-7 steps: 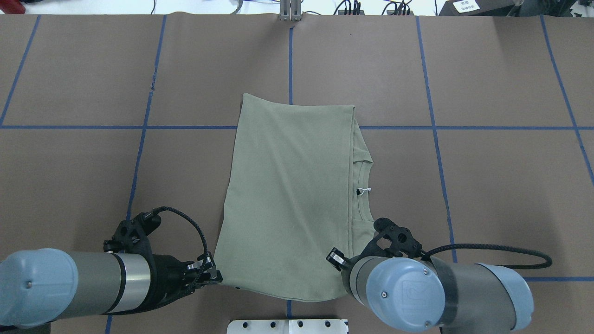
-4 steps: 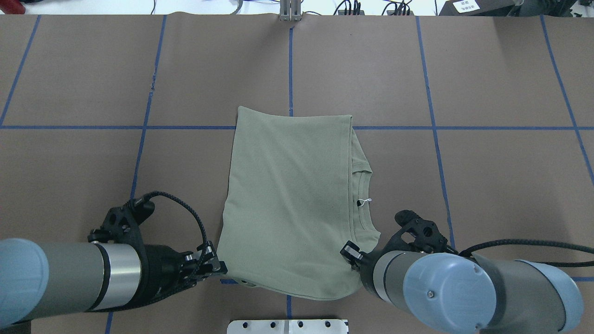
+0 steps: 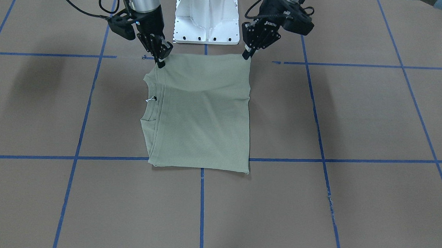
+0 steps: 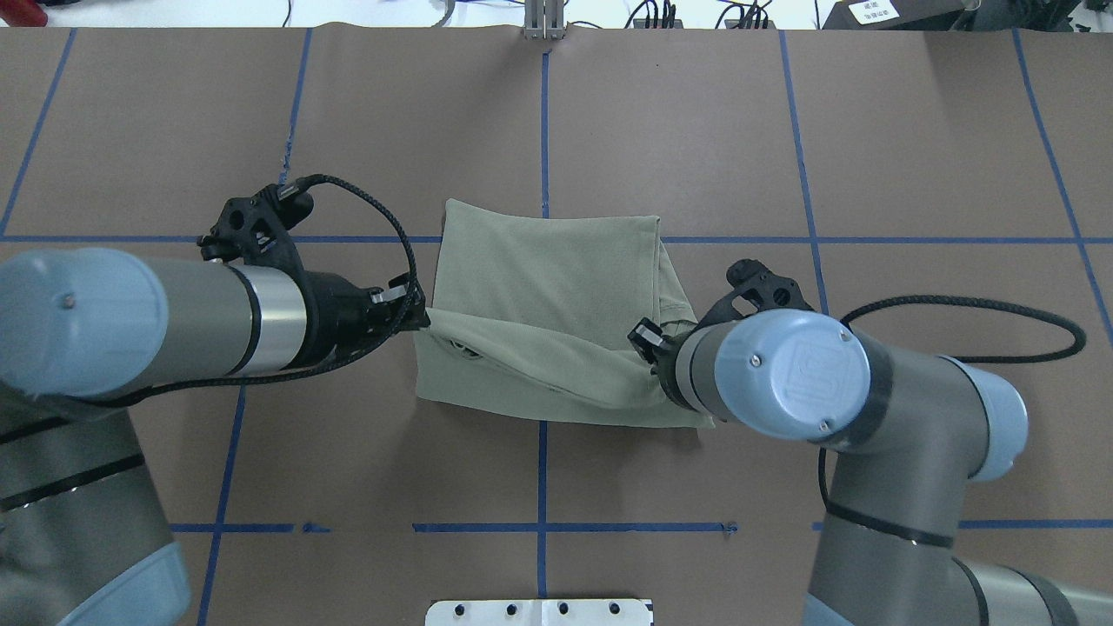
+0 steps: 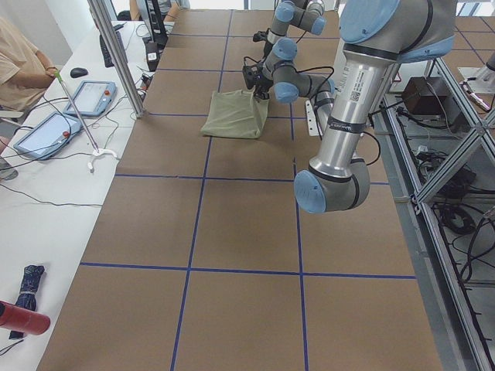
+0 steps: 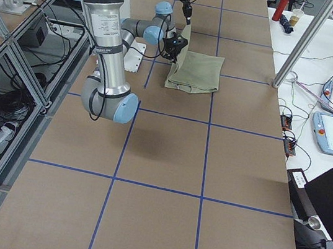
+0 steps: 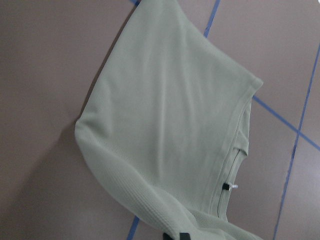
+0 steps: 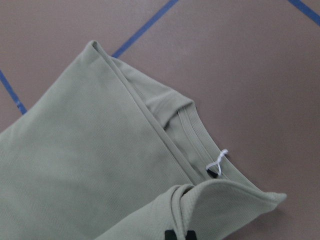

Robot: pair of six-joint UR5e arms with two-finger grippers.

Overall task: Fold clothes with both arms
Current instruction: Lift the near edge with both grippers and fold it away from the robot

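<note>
The sage-green shirt (image 4: 548, 269) lies folded in the middle of the brown table, its ribbed collar and white label (image 3: 150, 99) toward the robot's right. My left gripper (image 4: 422, 320) is shut on the near left corner of the shirt (image 3: 202, 115). My right gripper (image 3: 160, 61), largely hidden under its wrist in the overhead view, is shut on the near right corner. Both hold the near edge raised above the table and over the rest of the cloth. In each wrist view only the black fingertips (image 7: 175, 236) (image 8: 177, 234) show, pinching the fabric.
The white base pedestal (image 3: 207, 15) stands at the table's near edge between the arms. Blue tape lines (image 4: 543, 113) grid the brown surface. In the left side view a metal post (image 5: 116, 54), tablets (image 5: 93, 97) and a seated person (image 5: 23, 69) are beside the table.
Both grippers have risen and moved away from the robot's base, carrying the shirt's near edge up and over toward its far edge. The shirt's outline on the table is shorter.
</note>
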